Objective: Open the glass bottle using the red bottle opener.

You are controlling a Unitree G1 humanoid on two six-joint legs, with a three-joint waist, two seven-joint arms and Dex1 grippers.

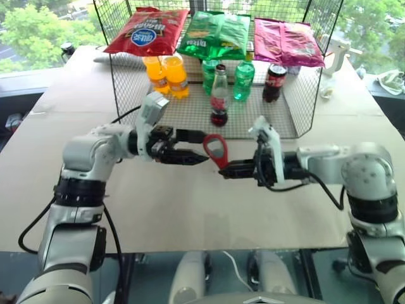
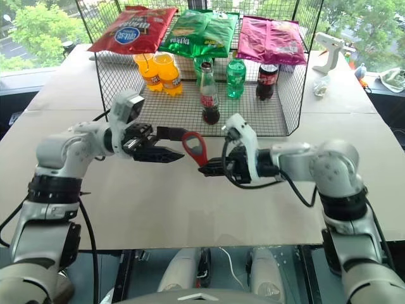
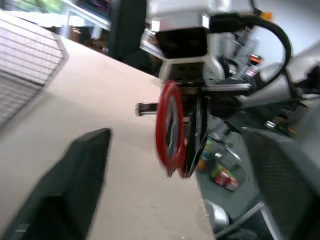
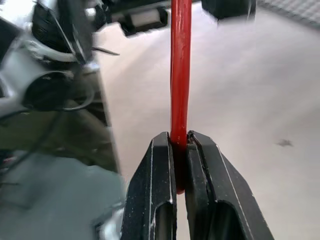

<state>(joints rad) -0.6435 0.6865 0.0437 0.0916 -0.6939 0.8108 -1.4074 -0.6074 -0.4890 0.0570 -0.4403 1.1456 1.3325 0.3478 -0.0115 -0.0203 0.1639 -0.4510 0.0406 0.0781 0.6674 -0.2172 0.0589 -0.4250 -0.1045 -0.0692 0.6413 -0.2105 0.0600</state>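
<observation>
A robot test lab: cardboard-covered table (image 1: 190, 209), wire snack rack (image 1: 126, 76), windows onto trees (image 1: 31, 31).

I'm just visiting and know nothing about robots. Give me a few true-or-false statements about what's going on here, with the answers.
1. The right gripper holds the red bottle opener. True.
2. The left gripper has its jaws shut on the opener. False: its jaws stand open beside the opener's loop.
3. The glass bottle stands in the wire basket. True.
4. The glass bottle lies tipped over on the table. False: it stands upright.
5. Three snack bags rest on top of the basket. True.
</observation>
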